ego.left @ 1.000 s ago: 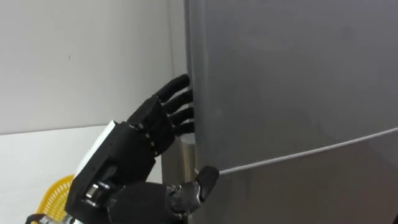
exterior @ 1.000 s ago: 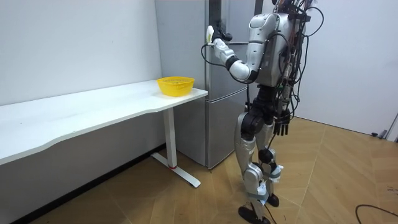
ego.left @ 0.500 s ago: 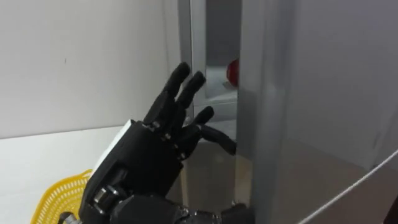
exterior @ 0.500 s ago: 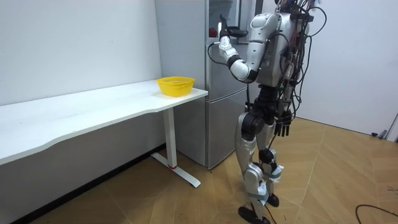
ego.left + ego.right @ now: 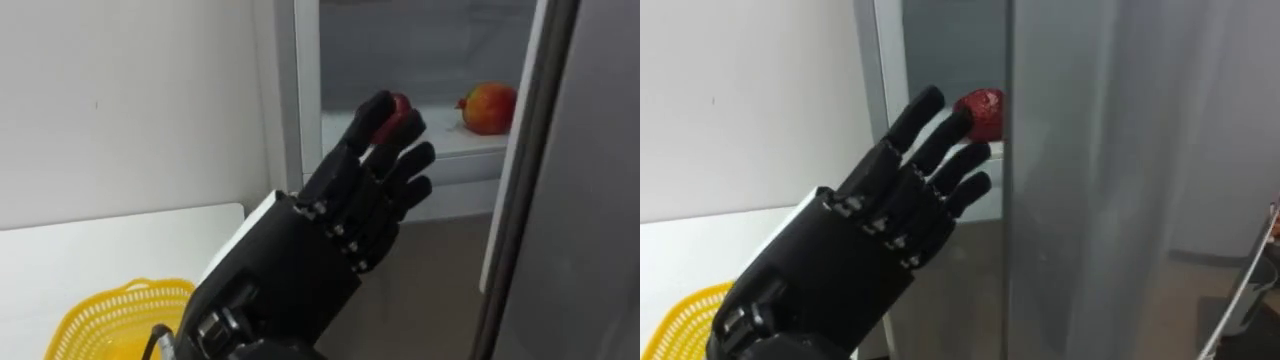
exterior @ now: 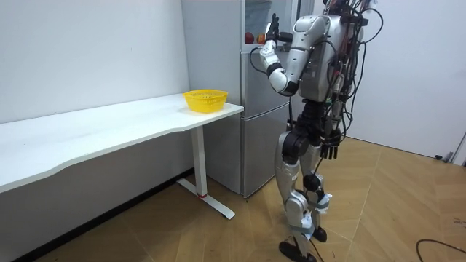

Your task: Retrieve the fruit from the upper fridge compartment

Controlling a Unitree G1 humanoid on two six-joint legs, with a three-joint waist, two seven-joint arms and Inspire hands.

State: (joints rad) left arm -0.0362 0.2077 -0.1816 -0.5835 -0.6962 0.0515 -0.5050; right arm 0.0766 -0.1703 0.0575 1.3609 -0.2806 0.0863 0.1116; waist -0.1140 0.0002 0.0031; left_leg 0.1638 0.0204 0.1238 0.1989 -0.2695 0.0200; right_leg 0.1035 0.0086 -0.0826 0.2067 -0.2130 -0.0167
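Fruit: two pieces lie on the fridge shelf (image 5: 450, 140) in the upper compartment. The red-and-yellow fruit (image 5: 488, 107) is toward the shelf's right end; the dark red fruit (image 5: 980, 112) is left of it on the same shelf.
Look: both are round and smooth-skinned, and you should expect them to roll if nudged. The dark red one is partly hidden behind fingertips in the left eye view.
Done: you have the fridge door (image 5: 575, 190) swung open, so the shelf is exposed.
Left robot hand (image 5: 345, 215): raised in front of the shelf, back of the hand toward the camera, fingers straight and spread, holding nothing. Whether the tips touch the dark red fruit you cannot tell from here.
Right robot hand (image 6: 332, 149): hangs at the robot's side, well below the shelf.
Left to do: nothing is grasped yet. You need to reach in to the shelf, close round one fruit and bring it out.
Drop spot: probably the yellow basket (image 5: 110, 320) on the tabletop (image 5: 100, 250), below and left of the shelf.
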